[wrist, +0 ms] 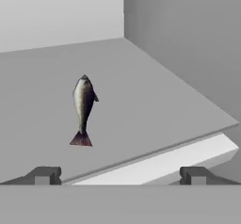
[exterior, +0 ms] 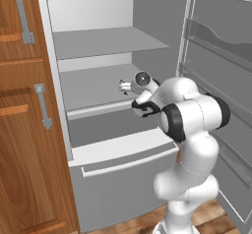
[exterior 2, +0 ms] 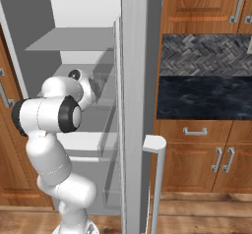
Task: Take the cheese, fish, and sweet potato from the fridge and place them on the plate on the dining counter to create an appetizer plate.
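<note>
The fish (wrist: 83, 109) lies on a grey shelf (wrist: 155, 110) inside the open fridge (exterior: 123, 149), set back from the shelf's front edge and well clear of the rear corner, its tail toward the front. The gripper (wrist: 120, 175) hovers before that front edge with jaws spread wide, grasping nothing, apart from the fish.

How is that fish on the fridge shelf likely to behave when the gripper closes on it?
The fish looks small and slender, so probably light. Its tapering body could slip between the fingertips of the open gripper. Lying flat on the shelf, it seems unlikely to roll.
</note>
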Robot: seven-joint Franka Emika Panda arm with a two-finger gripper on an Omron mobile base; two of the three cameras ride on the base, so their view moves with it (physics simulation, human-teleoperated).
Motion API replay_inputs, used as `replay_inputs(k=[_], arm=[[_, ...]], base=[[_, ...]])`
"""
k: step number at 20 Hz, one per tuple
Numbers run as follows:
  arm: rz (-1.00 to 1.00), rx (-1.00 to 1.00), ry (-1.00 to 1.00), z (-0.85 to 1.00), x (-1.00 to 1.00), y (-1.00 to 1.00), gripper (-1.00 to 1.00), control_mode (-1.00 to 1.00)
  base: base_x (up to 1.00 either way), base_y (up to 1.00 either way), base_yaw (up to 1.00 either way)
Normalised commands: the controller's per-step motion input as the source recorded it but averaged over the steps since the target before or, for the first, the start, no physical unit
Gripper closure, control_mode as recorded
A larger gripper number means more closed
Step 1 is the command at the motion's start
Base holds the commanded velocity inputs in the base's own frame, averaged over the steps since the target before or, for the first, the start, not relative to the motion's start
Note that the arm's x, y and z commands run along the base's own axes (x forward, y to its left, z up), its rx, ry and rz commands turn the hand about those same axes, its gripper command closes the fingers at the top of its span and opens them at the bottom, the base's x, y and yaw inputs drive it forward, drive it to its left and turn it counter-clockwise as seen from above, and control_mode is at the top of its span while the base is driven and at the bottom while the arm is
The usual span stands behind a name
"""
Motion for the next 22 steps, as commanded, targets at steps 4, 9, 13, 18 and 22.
replay_inputs(k=[4, 9, 13, 18, 22], arm=[[-0.11, 0.0, 0.0, -0.14, 0.06, 0.12, -1.0, -1.0], [-0.12, 0.0, 0.0, -0.14, 0.02, 0.16, -1.0, -1.0], [-0.13, 0.0, 0.0, -0.12, 0.1, 0.09, -1.0, -1.0], [-0.11, 0.0, 0.0, -0.11, 0.27, 0.0, -1.0, -1.0], [-0.1, 0.0, 0.0, -0.14, 0.34, 0.0, -1.0, -1.0]], base=[[0.0, 0.0, 0.0], [0.0, 0.0, 0.0], [0.0, 0.0, 0.0], [0.0, 0.0, 0.0], [0.0, 0.0, 0.0]])
